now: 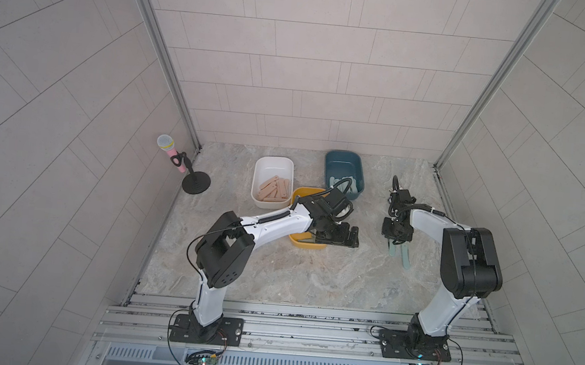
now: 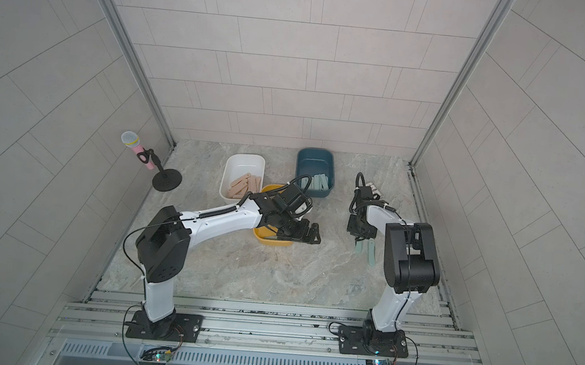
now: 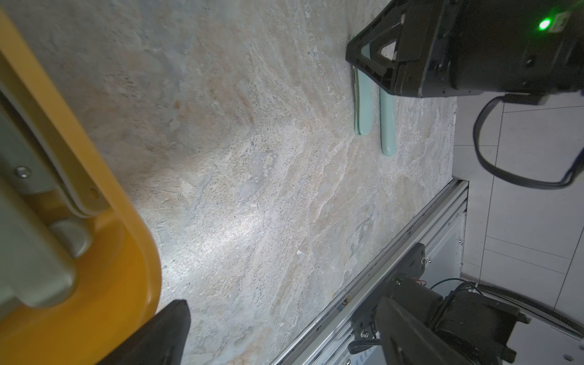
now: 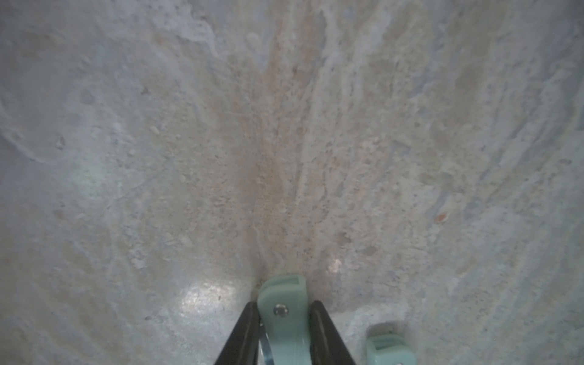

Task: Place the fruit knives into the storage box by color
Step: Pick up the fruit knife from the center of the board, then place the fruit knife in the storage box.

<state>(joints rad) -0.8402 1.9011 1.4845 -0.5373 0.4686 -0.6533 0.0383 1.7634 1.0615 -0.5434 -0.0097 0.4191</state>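
Teal fruit knife (image 4: 282, 303), closest to the right wrist camera, lies flat on the desk (image 4: 284, 126) squarely between the right jaws, which press on both its narrow sides and appear to be grasping it near the riveted end. By its look it is light, stiff, smooth plastic with a metal blade folded inside. It should lift easily but could swivel or slip, and a hold across the narrow sides nearer mid-length would likely steady it better. A second teal knife (image 4: 390, 347) lies just beside those jaws, outside them and apart from the held one, which makes two knives on the desk. Well apart, the left jaws hang released, spread wide, over one end of the yellow box (image 3: 126, 252). At least two olive-green knives (image 3: 38, 252) show there, and the arm hides the rest. Beyond those jaws sit the white box (image 1: 275, 160), with about seven peach-pink knives (image 1: 276, 189) packed too close for a sure count, and the blue box (image 1: 344, 157), holding several more teal knives (image 2: 318, 182). Three boxes, two arms.
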